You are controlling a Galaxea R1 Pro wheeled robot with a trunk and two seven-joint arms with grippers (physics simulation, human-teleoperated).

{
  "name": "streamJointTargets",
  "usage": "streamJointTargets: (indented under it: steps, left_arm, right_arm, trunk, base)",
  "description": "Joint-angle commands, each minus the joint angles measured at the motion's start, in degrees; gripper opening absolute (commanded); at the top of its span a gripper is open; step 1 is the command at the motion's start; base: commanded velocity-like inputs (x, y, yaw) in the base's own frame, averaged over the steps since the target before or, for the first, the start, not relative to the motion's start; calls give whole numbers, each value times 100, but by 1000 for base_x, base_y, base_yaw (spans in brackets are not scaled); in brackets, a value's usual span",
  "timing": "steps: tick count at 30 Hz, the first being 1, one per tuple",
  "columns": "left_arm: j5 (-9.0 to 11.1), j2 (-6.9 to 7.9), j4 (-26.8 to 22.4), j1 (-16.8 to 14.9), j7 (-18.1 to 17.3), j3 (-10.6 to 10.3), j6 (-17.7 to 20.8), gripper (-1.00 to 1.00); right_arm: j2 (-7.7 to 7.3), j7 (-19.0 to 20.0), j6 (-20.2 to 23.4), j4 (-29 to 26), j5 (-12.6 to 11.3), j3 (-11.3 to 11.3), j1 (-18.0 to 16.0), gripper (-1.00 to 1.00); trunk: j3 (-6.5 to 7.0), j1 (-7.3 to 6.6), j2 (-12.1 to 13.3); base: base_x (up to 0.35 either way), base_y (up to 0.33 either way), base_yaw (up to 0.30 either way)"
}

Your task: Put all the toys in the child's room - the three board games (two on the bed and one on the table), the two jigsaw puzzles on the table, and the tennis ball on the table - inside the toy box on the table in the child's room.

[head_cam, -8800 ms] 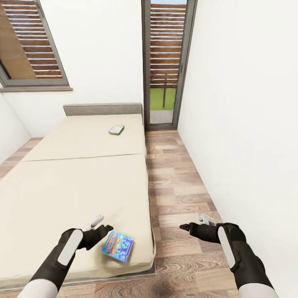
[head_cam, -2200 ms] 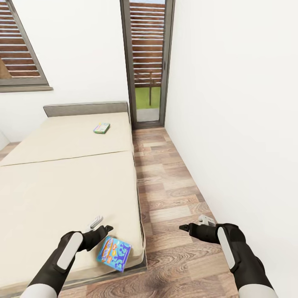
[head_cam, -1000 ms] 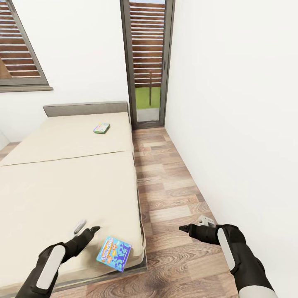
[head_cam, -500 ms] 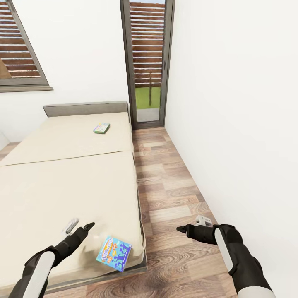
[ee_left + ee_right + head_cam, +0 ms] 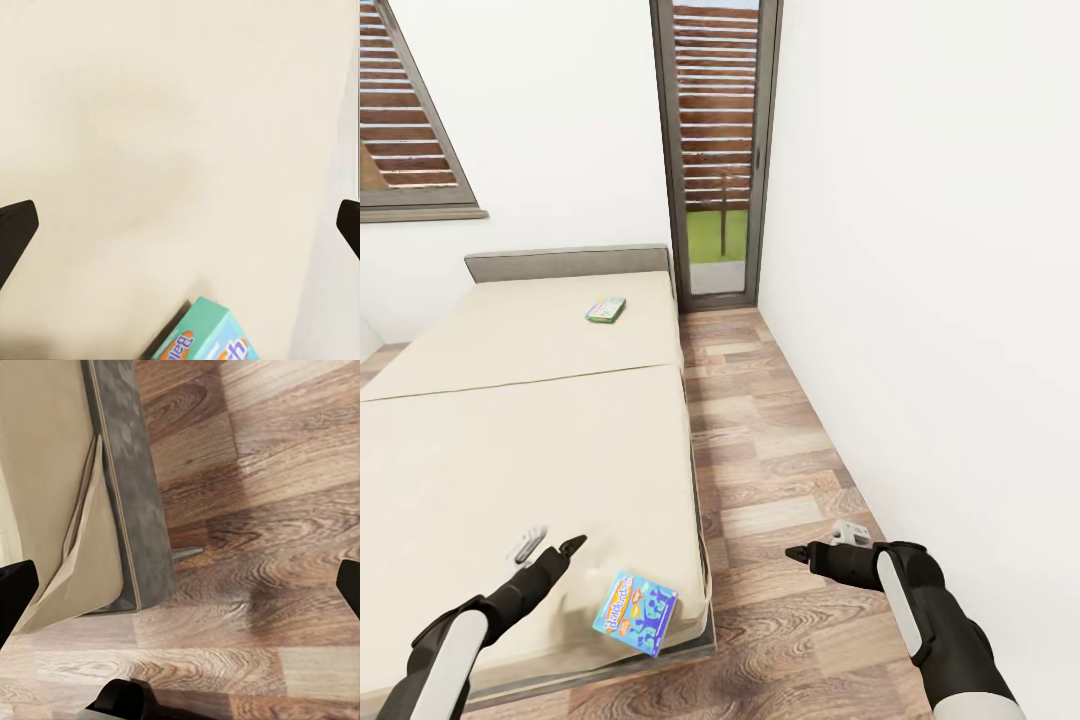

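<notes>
The black left gripper (image 5: 550, 546), jaws spread wide, is held over the beige mattress bed (image 5: 510, 440), with the flat blue cardboard board game (image 5: 635, 612) at its 4 o'clock; the black right gripper (image 5: 800, 551) is also spread wide.

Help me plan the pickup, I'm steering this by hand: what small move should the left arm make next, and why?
Probably ease the left pincer toward the blue board game at the bed's near corner. Its fingers stand wide apart in the wrist view, with only the box's corner showing beyond the gap between them, so it is open but not yet centred over the box.
</notes>
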Motion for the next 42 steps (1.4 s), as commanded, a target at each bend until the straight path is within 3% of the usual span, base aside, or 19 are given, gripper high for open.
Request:
streamJointTargets:
  steps: [1,20,42]
  left_arm:
    - [39,-1,-6,-2,14,8,33,100]
    - [46,-17,-385,233,-15,4,30,100]
    - [48,-17,-424,258,-19,-2,34,100]
  right_arm:
    - [5,6,33,-3,-20,-17,-3,100]
    - [18,-14,64,-8,-58,-8,-6,100]
    - [19,-20,93,-12,-64,-18,-8,100]
  trunk:
    - [-4,0,-2]
    - [-4,0,-2]
    - [-4,0,-2]
  base:
    - [0,0,0]
    - [0,19,0]
    - [0,241,-5]
